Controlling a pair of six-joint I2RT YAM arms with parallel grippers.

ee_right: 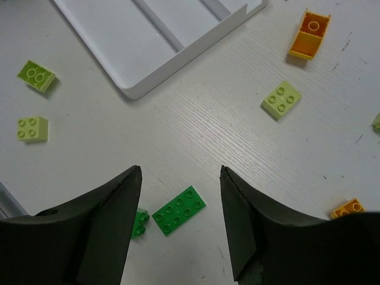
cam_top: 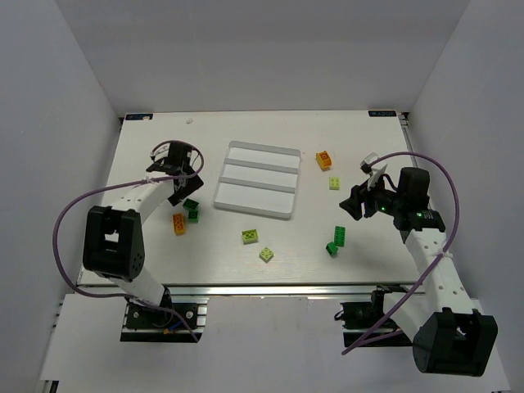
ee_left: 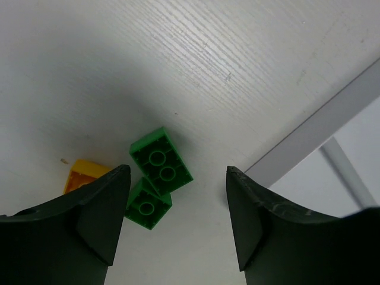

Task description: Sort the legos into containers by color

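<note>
While both arms hung over the white, wood-grained tabletop (cam_top: 221, 266), we saw the left claw (cam_top: 184, 187) spread wide, with nothing between its dark, matte, wedge-shaped fingers (ee_left: 95, 219). Under its gap lay two glossy dark green plastic bricks (ee_left: 161, 161), touching each other. The larger was turned hollow side up, so its two round tubes showed. Whether the left finger touched the smaller one, we could not tell. An orange-yellow plastic brick (ee_left: 83, 175) sat just left of the pair, partly hidden by that finger.

The right claw (ee_right: 180, 178) also stood well open and gripped nothing. Below it on the table lay a thin, flat dark green plate with eight studs (ee_right: 179, 210), and a small green brick (ee_right: 140, 222) sat just beside that, half covered by a finger.

The white rectangular plastic tray with three long compartments and raised rims (cam_top: 254, 195) lay mid-table between the two claws, nearer the left one. Every brick we could see lay on the tabletop outside it. An orange brick lying hollow side out (cam_top: 324, 159) and a pale yellow-green square brick with four studs (cam_top: 335, 182) lay to the tray's right. Two more yellow-green studded bricks (cam_top: 250, 237) lay on the tray's near side.
</note>
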